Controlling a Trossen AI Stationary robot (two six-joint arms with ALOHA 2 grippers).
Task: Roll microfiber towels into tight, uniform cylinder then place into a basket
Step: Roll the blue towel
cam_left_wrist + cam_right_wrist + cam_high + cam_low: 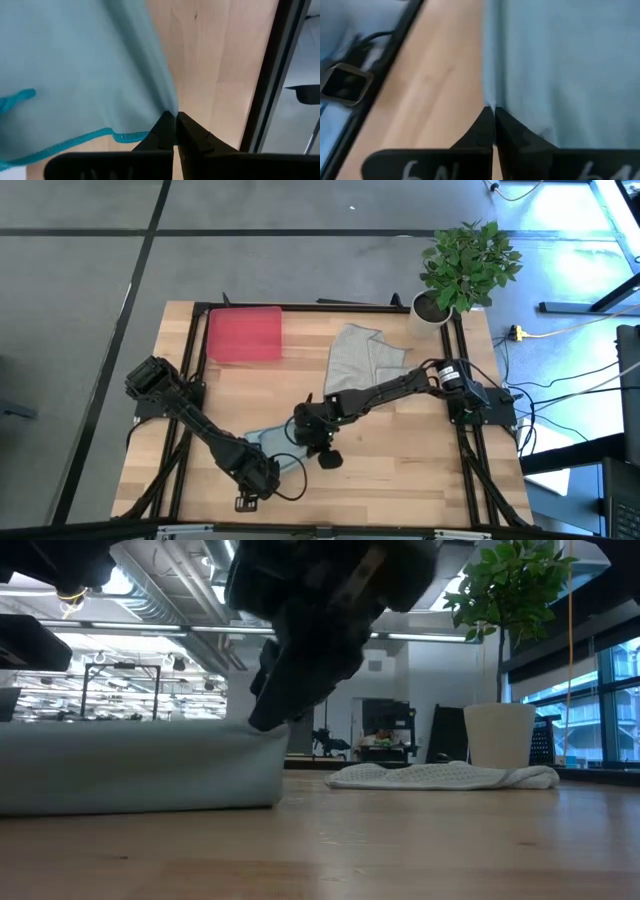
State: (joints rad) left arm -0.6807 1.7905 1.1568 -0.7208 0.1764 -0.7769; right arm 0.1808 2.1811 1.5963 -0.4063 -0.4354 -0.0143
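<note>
Blue towel (262,442): lies near the front of the table (420,470), between my two arms, partly folded over on itself. I have it pinched at two edges. Soft, thin and light by the look of it; I judge it will sag and slide instead of holding a shape, so a tight roll needs even tension from both sides. The stitched hem (75,142) looks the surest place to take hold.

Left gripper (175,116): at the front left of the towel, fingers closed down to a sliver with a fold of blue cloth caught between the tips.

Right gripper (493,109): at the towel's right edge, near the middle of the table, fingers likewise closed together on the cloth's border.

Grey towel (362,358): spread nearly flat, with a fold, toward the back, near the plant pot (432,308), untouched by either arm.

Red tray (243,334): back left corner, well apart from both towels, nothing in it.

Hard to make out: from above, my arms cover most of the blue towel, so I cannot tell how much is folded. The level view shows only a thick blue edge (140,768) under a dark blurred gripper. How deep each pinch goes is hidden.
</note>
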